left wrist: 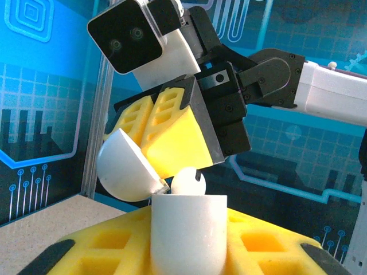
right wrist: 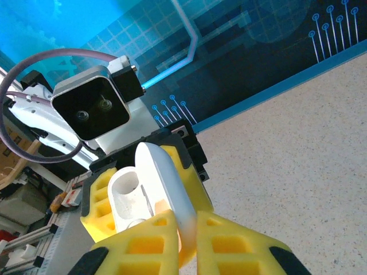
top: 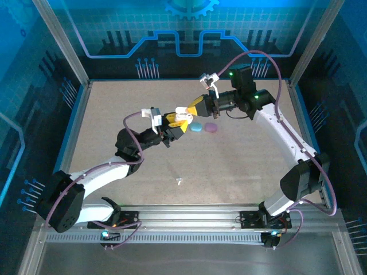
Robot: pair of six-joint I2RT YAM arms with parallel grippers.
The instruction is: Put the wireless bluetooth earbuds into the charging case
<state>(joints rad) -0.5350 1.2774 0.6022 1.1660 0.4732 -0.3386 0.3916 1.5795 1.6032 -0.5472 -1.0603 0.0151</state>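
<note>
Earbud, white, sits right at the mouth of the open charging case, which left claw grasps upright, lid swung aside, pinched in clenched right claw, so the bud can go straight in

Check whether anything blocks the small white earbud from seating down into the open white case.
Nothing visible does. The white earbud sits at the mouth of the case, and the lid is swung aside, pinched by the right gripper. The case's inside is hidden.
</note>
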